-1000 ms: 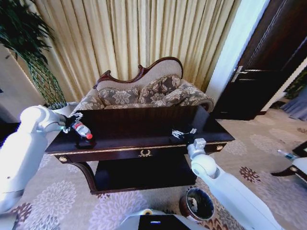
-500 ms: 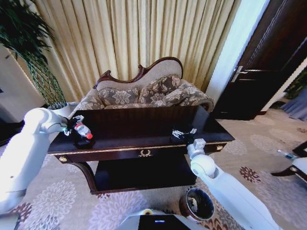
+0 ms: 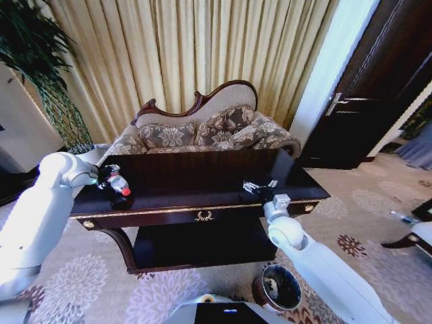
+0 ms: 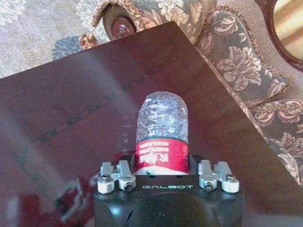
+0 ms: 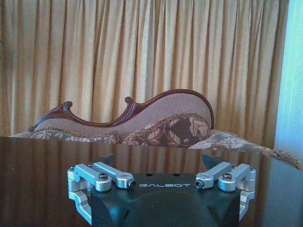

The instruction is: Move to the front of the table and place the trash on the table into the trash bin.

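A clear plastic bottle with a red cap and red label, the trash, sits in my left gripper just over the left end of the dark-brown table. In the left wrist view the bottle sticks out between the jaws, and the left gripper is closing on its labelled part. My right gripper hovers low over the table's right end, and the right wrist view shows this gripper open and holding nothing. The round copper trash bin stands on the carpet at the table's front right, beside my right arm.
A patterned sofa stands close behind the table, in front of the curtains. A tall plant fills the left corner, with a dark door at the right. The table has a lower shelf. Open carpet lies to the front left.
My left arm's elbow has swung a little to the right, while the bottle in its gripper has barely shifted. The right arm has not moved.
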You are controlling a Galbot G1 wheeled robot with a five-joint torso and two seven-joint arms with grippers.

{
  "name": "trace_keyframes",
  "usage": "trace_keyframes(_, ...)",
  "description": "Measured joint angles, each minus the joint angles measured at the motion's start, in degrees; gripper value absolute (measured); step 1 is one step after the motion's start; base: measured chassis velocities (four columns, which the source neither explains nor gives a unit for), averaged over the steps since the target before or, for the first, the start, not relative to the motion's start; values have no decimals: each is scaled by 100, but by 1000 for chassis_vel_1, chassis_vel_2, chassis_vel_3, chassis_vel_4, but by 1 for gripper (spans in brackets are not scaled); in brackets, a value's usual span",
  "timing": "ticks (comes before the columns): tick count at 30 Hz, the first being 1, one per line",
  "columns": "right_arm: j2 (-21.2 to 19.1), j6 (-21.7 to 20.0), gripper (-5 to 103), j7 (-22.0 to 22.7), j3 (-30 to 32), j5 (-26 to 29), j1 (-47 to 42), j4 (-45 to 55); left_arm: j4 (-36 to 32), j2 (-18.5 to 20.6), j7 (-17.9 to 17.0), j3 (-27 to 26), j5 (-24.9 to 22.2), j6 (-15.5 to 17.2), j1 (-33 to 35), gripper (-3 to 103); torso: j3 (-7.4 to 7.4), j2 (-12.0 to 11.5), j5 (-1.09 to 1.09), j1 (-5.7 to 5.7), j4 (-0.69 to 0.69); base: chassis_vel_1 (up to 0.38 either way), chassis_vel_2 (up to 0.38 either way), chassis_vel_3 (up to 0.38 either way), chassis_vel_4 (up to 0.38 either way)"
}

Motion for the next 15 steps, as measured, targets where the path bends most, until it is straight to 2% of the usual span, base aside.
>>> trace_keyframes(2,-59,1,100,-13,1,52,70,-15,-2,-31,7,0,-1,-7,0,51,0,0,1,0,1,0,0,0,0)
trace_keyframes(3,-59,1,100,-13,1,52,70,-15,-2,-31,7,0,-1,-7,0,51,0,0,1,0,1,0,0,0,0)
trace_keyframes(6,-96,4,100,-17,21,73,97,-17,-16,-57,32,-1,34,-8,10,39,-1,0,2,0,0,0,0,0,0)
trace_keyframes(8,-97,4,100,-17,26,74,92,-14,-23,-57,49,-1,66,2,19,36,0,0,1,0,0,0,0,0,0)
trace_keyframes(10,-87,5,100,-5,41,76,47,16,-130,-36,302,-19,474,105,121,33,0,0,-2,0,-2,0,0,0,0)
trace_keyframes(11,-87,5,100,-5,41,76,47,16,-130,-36,302,-19,474,105,121,33,0,0,-2,0,-2,0,0,0,0)
trace_keyframes(13,-81,4,100,38,62,111,16,90,-370,13,773,-91,1187,158,306,28,1,0,-3,0,0,0,0,0,0)
trace_keyframes(14,-81,-13,100,79,79,173,10,166,-575,55,1151,-129,1840,159,480,27,0,0,-1,0,0,0,0,0,0)
trace_keyframes(15,-81,-13,100,79,79,173,10,166,-575,55,1151,-129,1840,159,480,27,0,0,-1,0,0,0,0,0,0)
